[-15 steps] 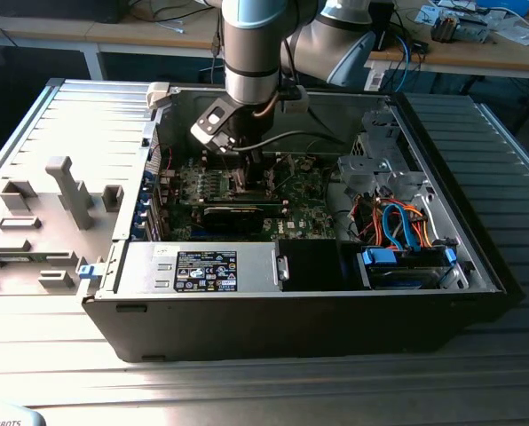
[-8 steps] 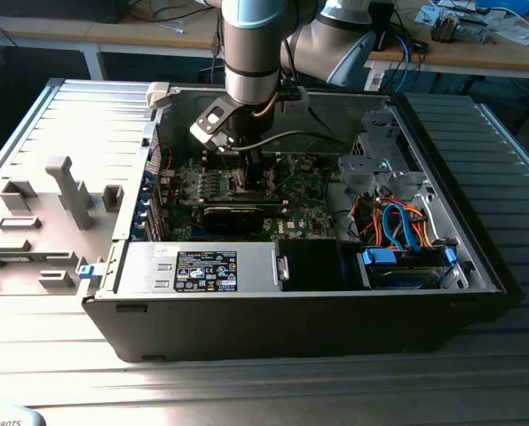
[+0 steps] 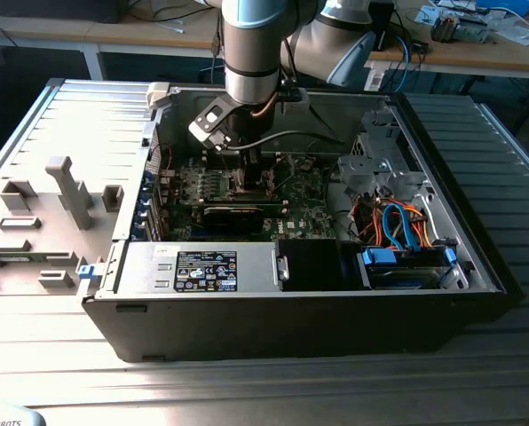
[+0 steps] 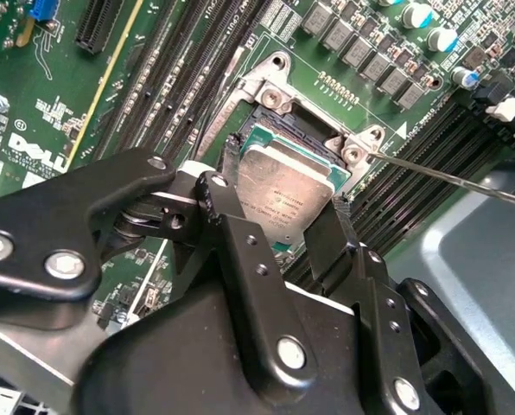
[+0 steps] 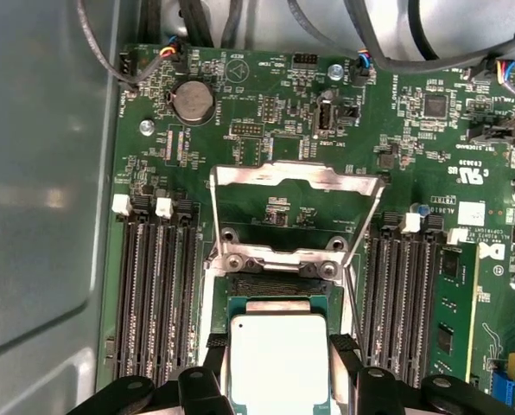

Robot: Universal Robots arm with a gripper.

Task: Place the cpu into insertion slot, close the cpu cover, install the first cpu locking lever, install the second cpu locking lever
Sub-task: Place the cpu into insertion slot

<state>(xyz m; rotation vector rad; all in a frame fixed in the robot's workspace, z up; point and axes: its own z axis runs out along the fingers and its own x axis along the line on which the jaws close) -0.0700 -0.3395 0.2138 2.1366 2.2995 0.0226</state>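
Black claw, arm vertical, clamps the cpu, not yet seated in the insertion slot.

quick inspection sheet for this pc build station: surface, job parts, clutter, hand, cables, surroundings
surface: grey ribbed metal table with an open computer case on it
job's things: cpu over the insertion slot, not yet seated; cpu cover swung open; a thin locking lever stands free
clutter: grey fixture blocks on the table at the exterior view's left
grippers: hand down inside the case, shut on the cpu's opposite edges
cables: orange and blue wires in the case at the exterior view's right
surroundings: workbench behind, with gear on it
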